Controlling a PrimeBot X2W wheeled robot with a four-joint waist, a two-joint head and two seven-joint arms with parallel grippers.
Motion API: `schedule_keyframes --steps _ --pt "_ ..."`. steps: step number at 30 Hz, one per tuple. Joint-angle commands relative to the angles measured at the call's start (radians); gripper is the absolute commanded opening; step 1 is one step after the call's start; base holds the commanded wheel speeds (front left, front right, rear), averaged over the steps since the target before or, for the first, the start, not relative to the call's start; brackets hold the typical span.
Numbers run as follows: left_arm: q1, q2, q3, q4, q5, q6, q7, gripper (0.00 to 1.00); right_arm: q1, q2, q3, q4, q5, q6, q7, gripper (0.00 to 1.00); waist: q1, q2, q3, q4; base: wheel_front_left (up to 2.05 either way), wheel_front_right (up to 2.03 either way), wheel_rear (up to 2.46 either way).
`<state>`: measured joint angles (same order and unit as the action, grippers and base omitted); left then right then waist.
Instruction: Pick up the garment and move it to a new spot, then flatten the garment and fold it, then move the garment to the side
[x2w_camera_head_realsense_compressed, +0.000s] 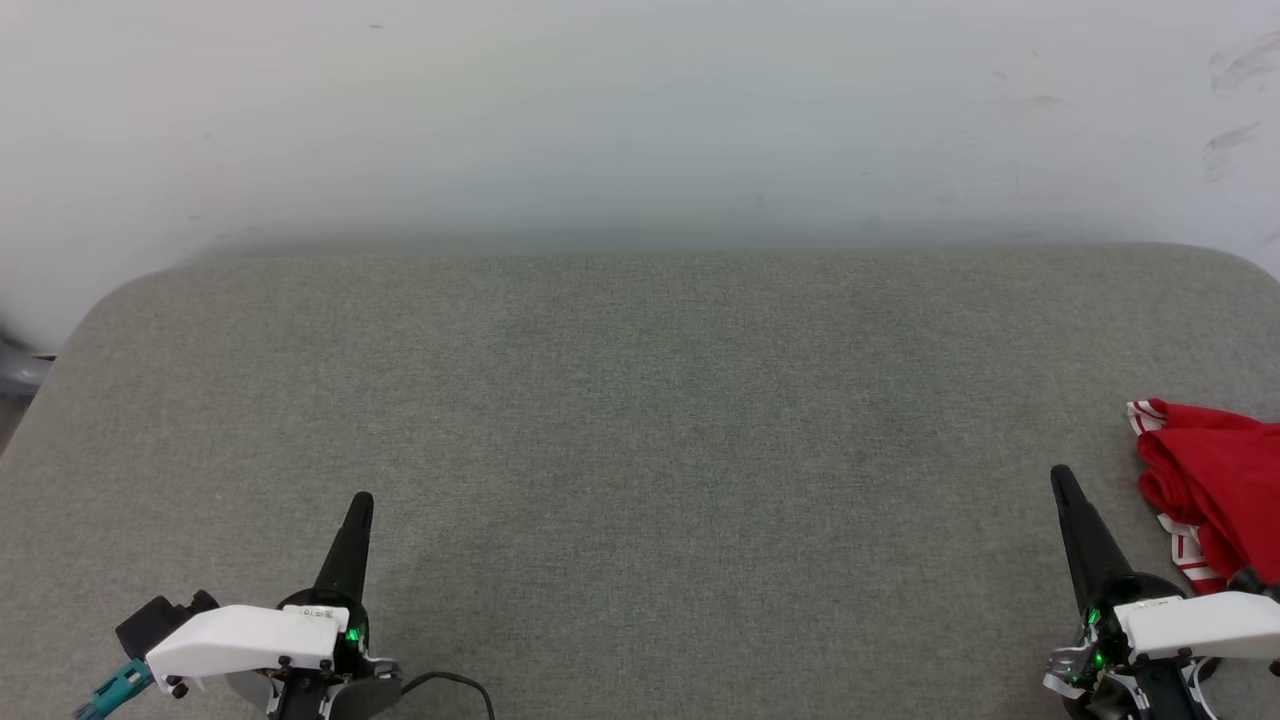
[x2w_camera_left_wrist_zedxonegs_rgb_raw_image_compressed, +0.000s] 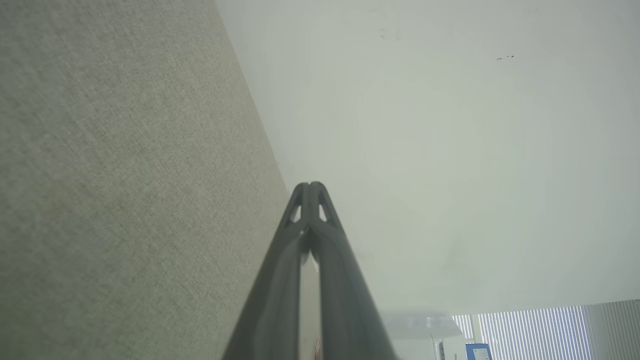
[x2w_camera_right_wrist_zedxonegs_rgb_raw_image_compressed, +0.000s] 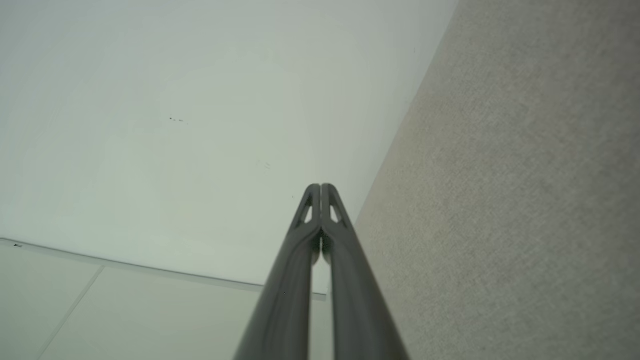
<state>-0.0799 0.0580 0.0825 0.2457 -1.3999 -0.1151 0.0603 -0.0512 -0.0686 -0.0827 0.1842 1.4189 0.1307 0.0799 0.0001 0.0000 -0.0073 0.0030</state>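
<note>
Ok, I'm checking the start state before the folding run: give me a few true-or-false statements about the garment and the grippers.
1. The red garment lies bunched at the right edge of the grey padded surface. True.
2. The right gripper holds the garment. False: it is shut on nothing, its fingers apart from the cloth.
3. The left gripper is open. False: its fingers are pressed together.
4. The garment is nearer the right gripper than the left. True.

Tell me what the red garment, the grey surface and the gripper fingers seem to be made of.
The garment: likely thin soft cloth, matte; it bunches in loose folds.
The grey surface: woven upholstery-like fabric, matte; a fine weave shows.
Fingers of the right gripper: probably moulded plastic, dark, faintly glossy.
</note>
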Motion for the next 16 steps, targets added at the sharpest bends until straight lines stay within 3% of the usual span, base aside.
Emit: schedule_keyframes --steps 1,16 --pt "-0.018 -0.001 0.007 -0.004 -0.027 -0.007 0.009 0.00 -0.023 -0.004 -0.002 0.005 0.030 0.000 0.003 0.00 -0.0001 0.0000 0.001 0.000 0.00 0.00 0.00" --pt "-0.028 -0.005 0.022 -0.002 -0.131 -0.013 0.036 0.00 -0.044 -0.001 -0.005 0.037 0.134 0.000 0.009 0.00 -0.0001 0.0000 0.006 -0.002 0.00 0.00 0.00"
